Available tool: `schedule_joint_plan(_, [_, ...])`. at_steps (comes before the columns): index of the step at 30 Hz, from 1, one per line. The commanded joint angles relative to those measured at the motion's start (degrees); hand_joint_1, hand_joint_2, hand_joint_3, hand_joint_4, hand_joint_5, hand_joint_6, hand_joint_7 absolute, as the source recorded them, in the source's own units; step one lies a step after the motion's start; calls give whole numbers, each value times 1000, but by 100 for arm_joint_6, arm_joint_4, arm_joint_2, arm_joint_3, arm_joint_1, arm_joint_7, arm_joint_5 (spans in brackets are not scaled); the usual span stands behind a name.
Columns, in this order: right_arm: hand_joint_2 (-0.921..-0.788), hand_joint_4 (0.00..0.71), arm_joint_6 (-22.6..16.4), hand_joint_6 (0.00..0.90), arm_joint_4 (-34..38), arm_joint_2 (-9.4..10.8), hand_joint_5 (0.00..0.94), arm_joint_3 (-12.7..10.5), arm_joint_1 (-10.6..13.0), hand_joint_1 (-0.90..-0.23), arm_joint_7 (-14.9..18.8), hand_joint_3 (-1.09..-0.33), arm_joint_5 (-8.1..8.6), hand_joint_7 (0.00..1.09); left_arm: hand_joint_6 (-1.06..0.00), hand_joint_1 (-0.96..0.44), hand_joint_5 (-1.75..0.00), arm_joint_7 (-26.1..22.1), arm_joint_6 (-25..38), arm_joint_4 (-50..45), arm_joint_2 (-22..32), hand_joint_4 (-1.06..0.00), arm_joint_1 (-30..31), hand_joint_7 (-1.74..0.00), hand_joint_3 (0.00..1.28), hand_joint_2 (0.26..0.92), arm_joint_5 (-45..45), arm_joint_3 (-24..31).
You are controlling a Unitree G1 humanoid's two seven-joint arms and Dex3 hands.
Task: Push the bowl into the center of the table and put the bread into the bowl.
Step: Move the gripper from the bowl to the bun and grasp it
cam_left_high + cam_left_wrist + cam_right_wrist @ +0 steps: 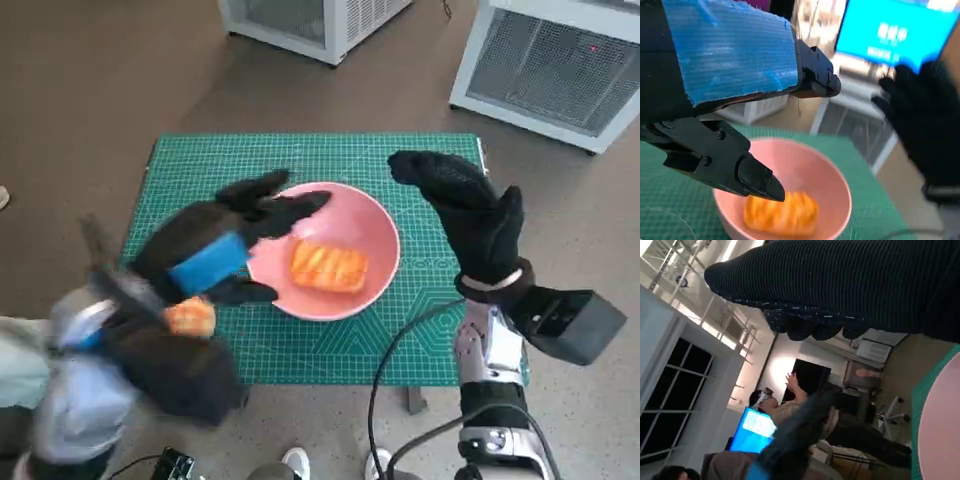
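Note:
A pink bowl stands near the middle of the green cutting mat. A golden piece of bread lies inside it. My left hand, black with blue tape, hovers over the bowl's left rim with its fingers spread, holding nothing. In the left wrist view its fingers hang just above the bread in the bowl. My gloved right hand is raised beside the bowl's right side, fingers apart and empty; the glove crosses the top of the right wrist view, with the bowl's rim at the edge.
Two white mesh-fronted cabinets stand on the floor beyond the table. A small orange object shows by my left forearm. A black cable hangs off the table's near edge, and shoes show below. A person stands by a blue screen.

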Motion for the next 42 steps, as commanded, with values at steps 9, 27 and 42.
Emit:
schedule_joint_plan(9, [-921,197,-12,-1,153,18,1,65,25,-701,57,-716,-25,630,-350,-205,-7,-202,772,-740,726,-171,1094,-33,2,781,3,1199])
schedule_joint_plan(27, [-921,199,131,-1,213,-2,2,63,-27,-713,184,-711,55,628,-370,-222,-13,50,943,-262,953,-219,1870,-22,1,782,294,814])
schedule_joint_plan(42, [-921,198,172,-1,127,-31,1,63,12,-712,184,-711,45,621,-396,-145,-11,416,1141,649,790,-264,1569,-16,3,785,725,-256])
